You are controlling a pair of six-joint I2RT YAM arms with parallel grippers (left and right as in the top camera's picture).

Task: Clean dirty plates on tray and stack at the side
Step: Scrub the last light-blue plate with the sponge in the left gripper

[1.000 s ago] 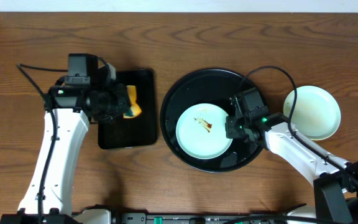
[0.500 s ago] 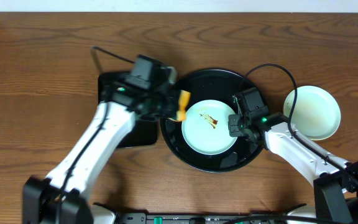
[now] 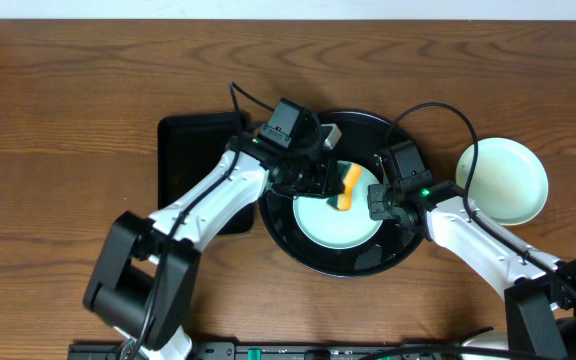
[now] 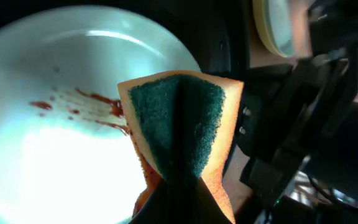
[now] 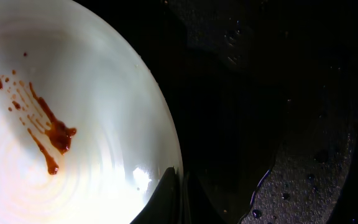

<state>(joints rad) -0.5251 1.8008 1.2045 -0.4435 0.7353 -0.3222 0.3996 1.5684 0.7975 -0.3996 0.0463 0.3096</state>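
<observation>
Black and rectangular, the small tray (image 3: 193, 160) at the left shows nothing in the part the arm leaves uncovered: the sponge that was held over it a second ago has gone with the left arm, which has swung right across to the round black tray (image 3: 313, 262). The left gripper (image 3: 333, 183) is clenched on that sponge (image 3: 346, 188), an orange block with a green scouring face, and now holds it over the upper part of the mint-blue plate (image 3: 328, 225). From above, the sponge hides the brown sauce smear (image 4: 86, 106). The left wrist view shows the smear unwiped, running up to the sponge's left edge. I cannot tell whether the sponge presses on the plate or hangs just above it. So I judge the scrubbing of this plate is about to begin rather than done.

The round tray holds only this one plate, lying flat and near the centre, and the right wrist view shows water droplets on the tray floor beside it. The right gripper (image 3: 376, 202) is where it was, closed on the plate's right rim, apparently steadying it. Further right, on the bare table, a pale plate stack (image 3: 508, 185) waits, seemingly mint on yellow, with no smear visible.
</observation>
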